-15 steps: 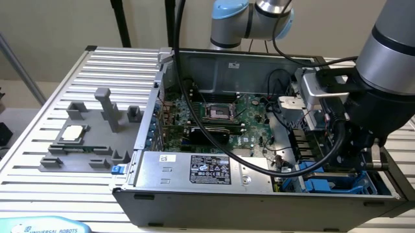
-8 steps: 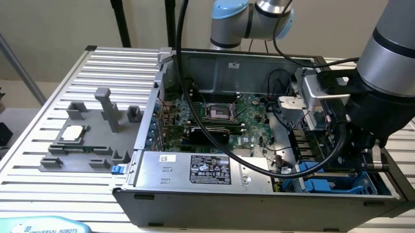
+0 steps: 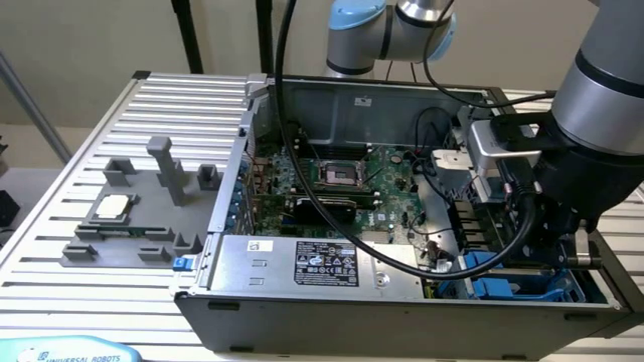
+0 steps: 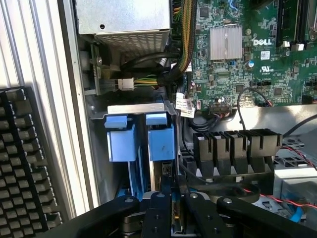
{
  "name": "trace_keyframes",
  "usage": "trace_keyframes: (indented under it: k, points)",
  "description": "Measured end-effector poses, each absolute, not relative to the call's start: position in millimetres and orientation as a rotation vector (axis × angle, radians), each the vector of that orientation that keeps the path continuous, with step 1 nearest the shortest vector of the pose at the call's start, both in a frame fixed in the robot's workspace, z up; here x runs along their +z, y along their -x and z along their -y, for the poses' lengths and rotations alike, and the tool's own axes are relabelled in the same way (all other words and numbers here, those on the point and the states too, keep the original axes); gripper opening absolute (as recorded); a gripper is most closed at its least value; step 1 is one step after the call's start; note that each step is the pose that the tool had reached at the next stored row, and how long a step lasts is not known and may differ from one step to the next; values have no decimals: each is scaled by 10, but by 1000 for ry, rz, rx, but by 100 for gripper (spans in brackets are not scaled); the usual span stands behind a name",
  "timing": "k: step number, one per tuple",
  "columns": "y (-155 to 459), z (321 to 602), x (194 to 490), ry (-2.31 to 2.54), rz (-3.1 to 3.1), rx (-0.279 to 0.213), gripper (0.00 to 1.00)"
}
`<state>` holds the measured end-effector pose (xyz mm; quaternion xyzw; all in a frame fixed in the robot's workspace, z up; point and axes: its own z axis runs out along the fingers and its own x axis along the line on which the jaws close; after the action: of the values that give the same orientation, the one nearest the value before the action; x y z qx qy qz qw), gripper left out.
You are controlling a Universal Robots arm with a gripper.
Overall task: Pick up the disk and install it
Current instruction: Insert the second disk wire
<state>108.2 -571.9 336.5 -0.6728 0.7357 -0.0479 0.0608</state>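
Observation:
In the wrist view my gripper sits low over the blue drive bay of the open computer case. Its black fingers stand close together on a thin, blue-edged slab standing on edge, the disk, which runs down into the bay's slot. The disk's blue carrier tab shows ahead of the fingers. A second blue carrier stands beside it in the neighbouring slot. In the exterior view the arm's black wrist reaches down into the case's near corner on the exterior view's right, above blue carrier parts.
A silver power supply box with a black label lies beside the bay. The green motherboard and black cables fill the case. A black finned block is close to the fingers. A grey fixture holds a small chip.

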Motion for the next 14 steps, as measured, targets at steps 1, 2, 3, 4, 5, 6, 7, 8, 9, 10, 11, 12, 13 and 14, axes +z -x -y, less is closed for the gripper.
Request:
trace_keyframes:
  k: [1,2,3,4,5,6,7,8,9,10,11,12,13,14]
  points:
    - [-1084,5719,3358,2036,-2226,-145,16]
    - [-1084,5719,3351,2035,-2226,-144,16]
    - [-1085,5719,3344,2035,-2226,-144,16]
    - [-1086,5720,3338,2035,-2226,-144,16]
    - [-1086,5720,3330,2035,-2226,-144,16]
    - [-1086,5721,3322,2035,-2226,-144,16]
    - [-1087,5721,3314,2035,-2225,-143,16]
    - [-1087,5722,3306,2034,-2225,-142,16]
    - [-1087,5722,3302,2034,-2225,-141,16]
    - [-1087,5722,3301,2034,-2224,-140,16]
    - [-1089,5722,3292,2033,-2223,-139,18]
    - [-1089,5723,3299,2033,-2223,-139,24]
    - [-1088,5723,3313,2033,-2224,-139,24]
    - [-1088,5724,3340,2033,-2224,-139,24]
